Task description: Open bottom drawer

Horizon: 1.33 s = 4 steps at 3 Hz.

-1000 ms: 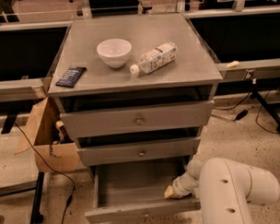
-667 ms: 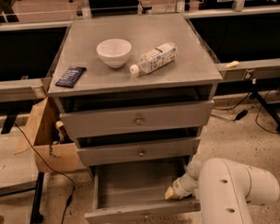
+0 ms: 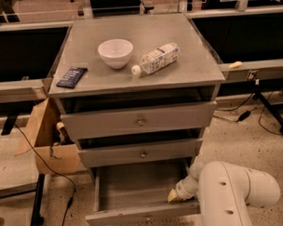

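Observation:
The bottom drawer [image 3: 135, 213] of the grey cabinet is pulled out far, showing its plain grey box interior, which holds nothing. Its slim front panel faces the floor end of the view. My gripper [image 3: 174, 195] sits at the drawer's right inner corner, just behind the front panel, at the end of the white arm [image 3: 233, 195]. Its yellowish tip shows. The middle drawer [image 3: 142, 153] and the top drawer [image 3: 140, 120] each stick out a little, each with a small brass knob.
On the cabinet top stand a white bowl [image 3: 115, 52], a plastic bottle lying on its side [image 3: 157, 58] and a dark packet [image 3: 72, 77]. A cardboard box [image 3: 44, 137] sits left of the cabinet. Cables run over the floor on both sides.

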### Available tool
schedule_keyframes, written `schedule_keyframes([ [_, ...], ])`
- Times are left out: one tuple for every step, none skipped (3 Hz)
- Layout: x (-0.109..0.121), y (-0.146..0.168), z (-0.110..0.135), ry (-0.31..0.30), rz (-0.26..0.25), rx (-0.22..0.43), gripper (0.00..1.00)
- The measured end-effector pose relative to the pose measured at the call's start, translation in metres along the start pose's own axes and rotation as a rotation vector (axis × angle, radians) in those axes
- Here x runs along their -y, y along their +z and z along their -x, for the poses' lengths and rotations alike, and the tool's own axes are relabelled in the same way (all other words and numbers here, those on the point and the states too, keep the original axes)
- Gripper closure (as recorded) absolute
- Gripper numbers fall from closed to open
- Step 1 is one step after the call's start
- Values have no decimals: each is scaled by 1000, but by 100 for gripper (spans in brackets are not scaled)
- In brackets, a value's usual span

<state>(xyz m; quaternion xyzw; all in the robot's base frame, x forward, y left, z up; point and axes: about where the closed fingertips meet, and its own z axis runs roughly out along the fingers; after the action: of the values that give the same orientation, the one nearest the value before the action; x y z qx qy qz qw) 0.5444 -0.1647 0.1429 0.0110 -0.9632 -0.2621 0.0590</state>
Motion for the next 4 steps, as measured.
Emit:
schedule_keyframes([
  [8, -2, -3, 30, -3, -8, 100],
  [6, -3, -1, 30, -3, -8, 100],
  [9, -4, -5, 44, -6, -18, 100],
  [7, -5, -1, 44, -6, -18, 100],
])
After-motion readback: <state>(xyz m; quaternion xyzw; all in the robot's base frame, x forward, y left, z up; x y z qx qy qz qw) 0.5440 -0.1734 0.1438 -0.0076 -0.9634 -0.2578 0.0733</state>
